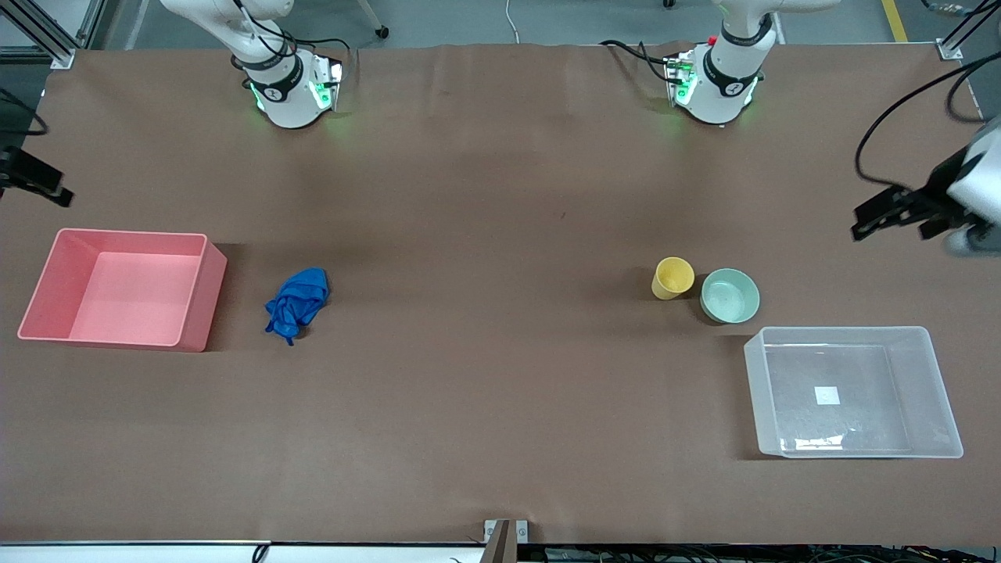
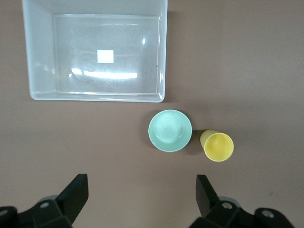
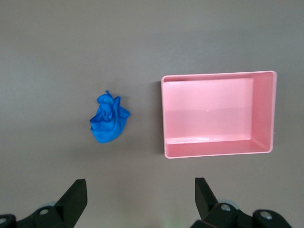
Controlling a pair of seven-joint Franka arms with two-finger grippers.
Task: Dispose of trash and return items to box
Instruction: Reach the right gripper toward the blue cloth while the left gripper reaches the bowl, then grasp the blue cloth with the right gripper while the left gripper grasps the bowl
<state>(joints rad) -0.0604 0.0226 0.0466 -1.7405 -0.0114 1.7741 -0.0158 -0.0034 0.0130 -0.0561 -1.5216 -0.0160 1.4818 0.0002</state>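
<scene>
The blue cloth wad (image 1: pixel 297 303) lies on the table beside the pink bin (image 1: pixel 125 288); it also shows in the right wrist view (image 3: pixel 109 122). The yellow cup (image 1: pixel 672 277) stands upright next to the mint-green bowl (image 1: pixel 730 295). Both are a little farther from the front camera than the clear tub (image 1: pixel 852 391), which is empty. The left wrist view shows the cup (image 2: pixel 217 146), the bowl (image 2: pixel 170 130) and the tub (image 2: pixel 95 52). My left gripper (image 2: pixel 141 183) is open and empty, high over bare table at the left arm's end (image 1: pixel 899 211). My right gripper (image 3: pixel 140 187) is open and empty, high over the right arm's end (image 1: pixel 35 181).
The pink bin (image 3: pixel 216 114) is empty. A brown mat (image 1: pixel 500 407) covers the whole table. The two arm bases (image 1: pixel 289 86) stand along the edge farthest from the front camera.
</scene>
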